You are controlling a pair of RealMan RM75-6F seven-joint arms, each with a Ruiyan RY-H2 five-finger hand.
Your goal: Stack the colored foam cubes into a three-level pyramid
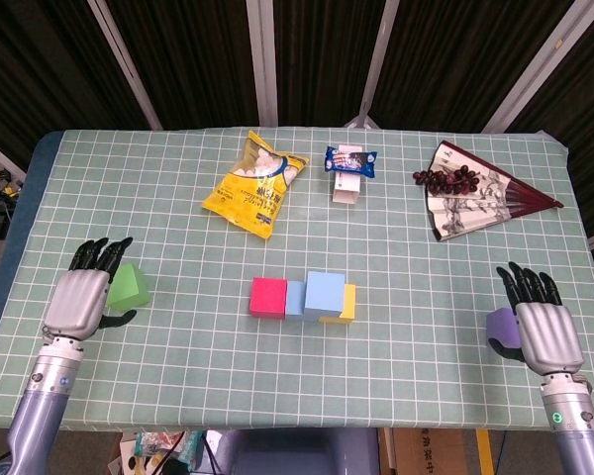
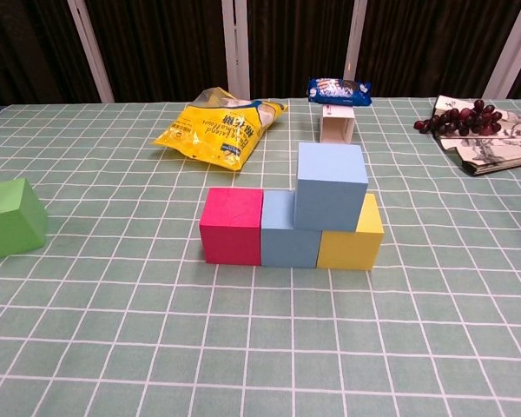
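Outward, left hand [image 1: 79, 300] beside green cube [image 1: 129, 285], right hand [image 1: 545, 330] over purple cube [image 1: 499, 326]

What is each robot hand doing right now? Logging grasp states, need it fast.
Left robot hand: open, fingers beside the green foam cube, not holding it.
Right robot hand: open, next to the purple foam cube, not gripping it.

The left robot hand [image 1: 79, 297] shows only in the head view, low at the left edge of the tabletop [image 1: 178, 356], back of the hand upward, dark fingers extended forward and slightly apart, thumb stretched to the side, forearm running down out of frame. The right robot hand [image 1: 544, 327] sits near the right edge in much the same pose, back upward, fingers straight and spread, wrist and forearm leading down to the bottom corner.
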